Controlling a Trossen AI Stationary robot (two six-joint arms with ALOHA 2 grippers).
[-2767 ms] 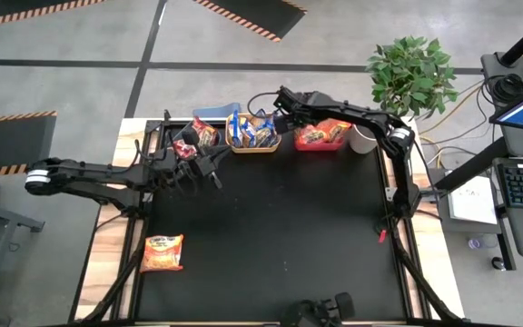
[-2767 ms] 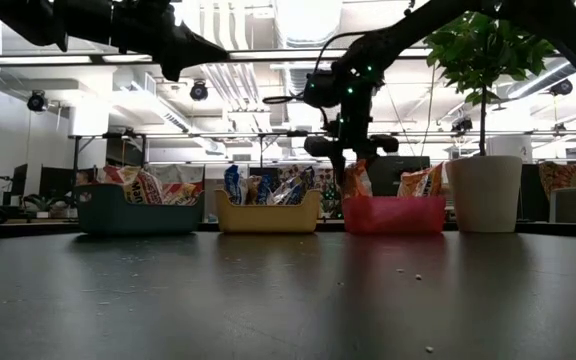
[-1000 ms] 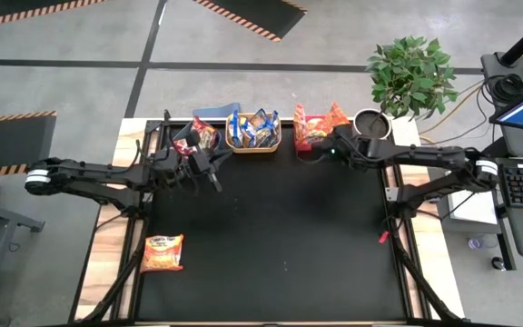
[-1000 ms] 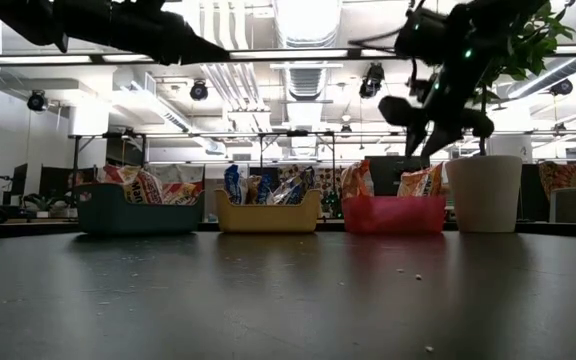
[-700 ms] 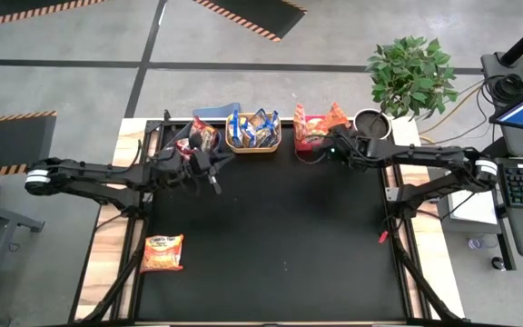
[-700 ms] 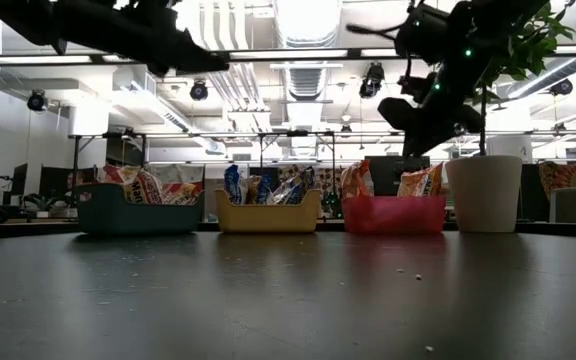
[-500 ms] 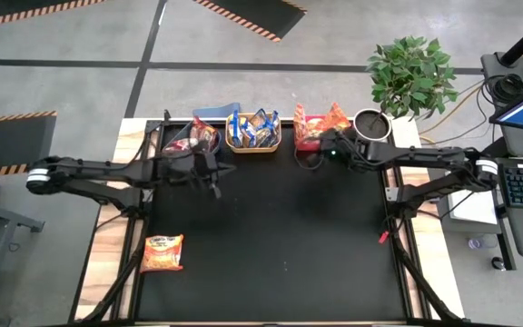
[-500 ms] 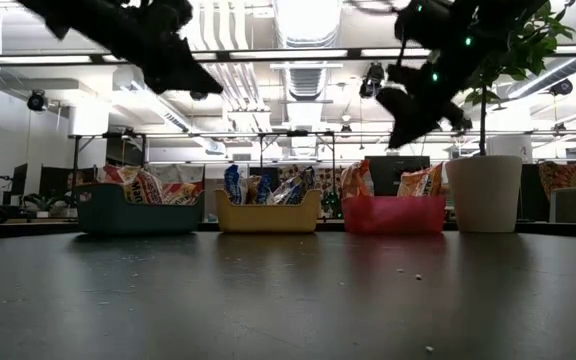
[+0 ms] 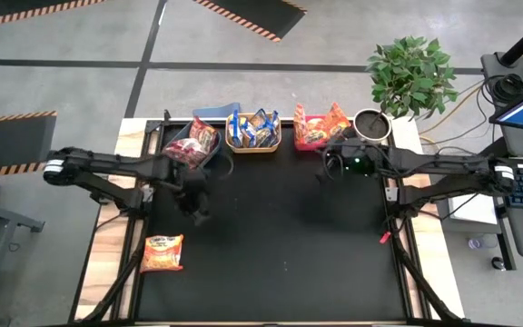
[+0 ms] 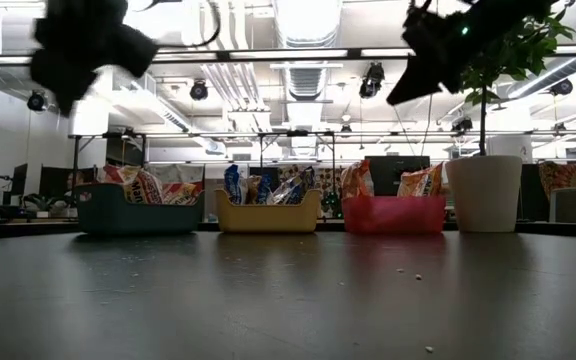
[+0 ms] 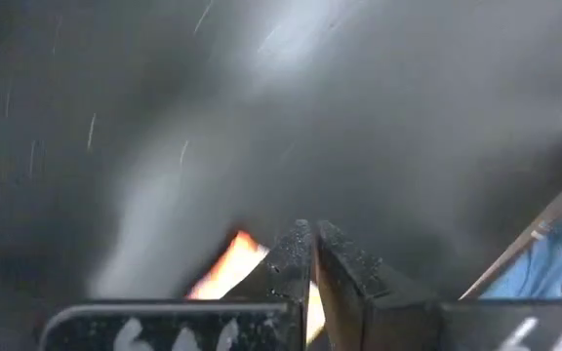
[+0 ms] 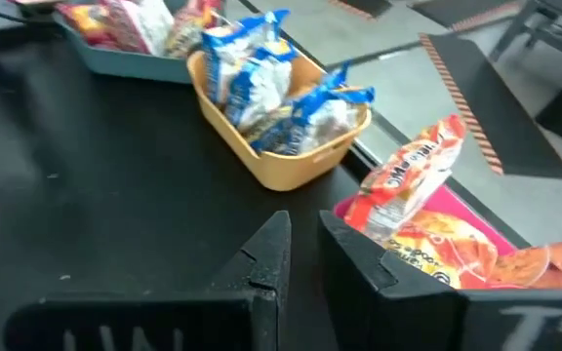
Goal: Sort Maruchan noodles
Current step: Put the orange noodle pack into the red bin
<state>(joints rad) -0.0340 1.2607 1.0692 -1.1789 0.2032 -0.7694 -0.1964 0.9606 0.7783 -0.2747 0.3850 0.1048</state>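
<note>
Left gripper (image 9: 195,202) pressed together, empty, above bare black table (image 9: 280,245); right gripper (image 12: 301,255) nearly together, empty, near red bin (image 9: 311,134); one ramen packet (image 9: 162,252) lying apart.

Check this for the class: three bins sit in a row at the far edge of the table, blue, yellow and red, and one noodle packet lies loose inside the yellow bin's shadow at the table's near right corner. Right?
Not quite. The loose noodle packet lies at the near left corner, not the right, as the high view shows. The rest holds: the blue bin, yellow bin and red bin stand in a row at the far edge.
</note>
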